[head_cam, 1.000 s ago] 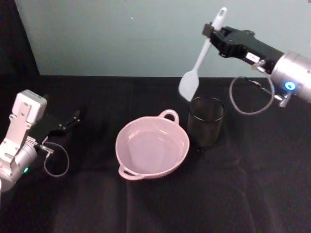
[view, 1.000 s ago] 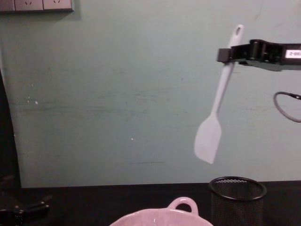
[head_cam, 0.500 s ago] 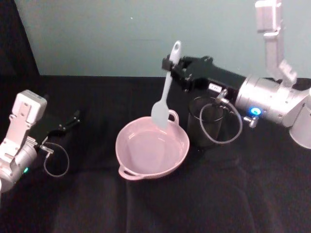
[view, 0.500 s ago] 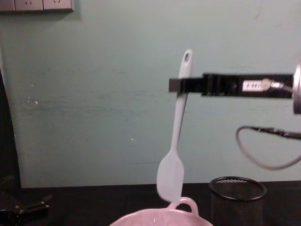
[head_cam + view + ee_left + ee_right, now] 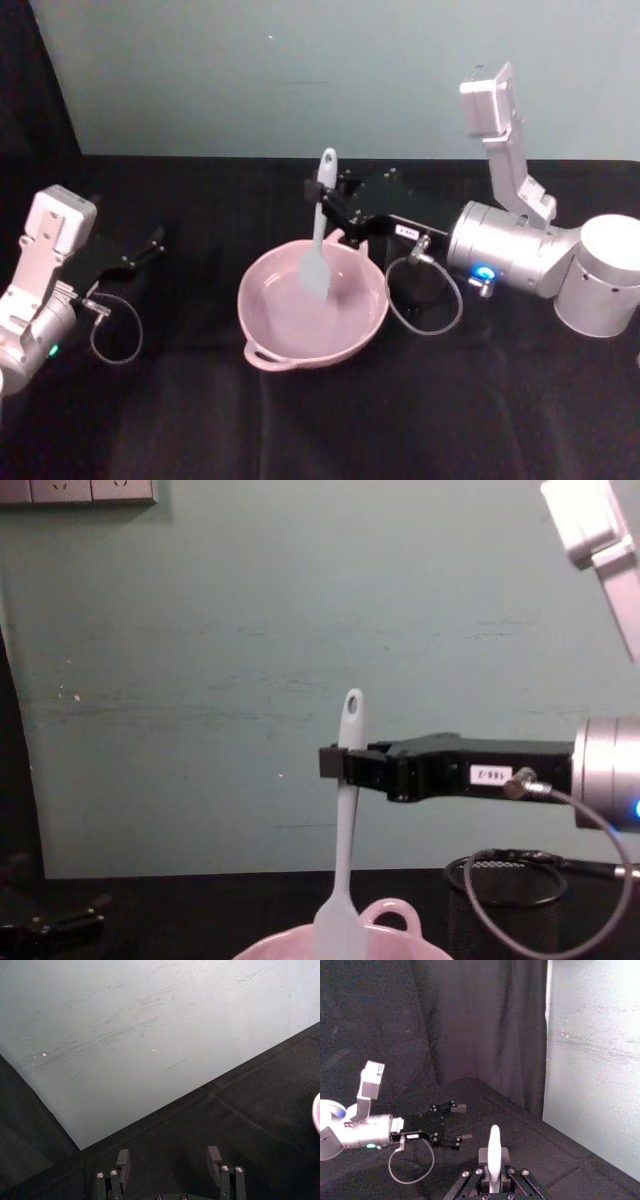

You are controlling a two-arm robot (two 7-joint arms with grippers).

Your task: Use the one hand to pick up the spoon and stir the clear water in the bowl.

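Observation:
My right gripper is shut on the upper handle of the white spoon, which hangs upright with its flat blade down inside the pale pink bowl at mid-table. From the chest view the spoon drops in front of the bowl's far rim, held by the black right gripper. In the right wrist view the spoon's handle end sticks up between the closed fingers. My left gripper rests open at the left over the black cloth, far from the bowl; its two fingers stand apart with nothing between them.
A black wire-mesh cup stands just right of the bowl, under my right forearm. Black cloth covers the table and a teal wall rises behind it. A grey cable loops down from the right wrist beside the bowl.
The right arm carried the spoon left from above the mesh cup and lowered it, so the blade has dropped from above the bowl's rim into the bowl. The left arm stayed still.

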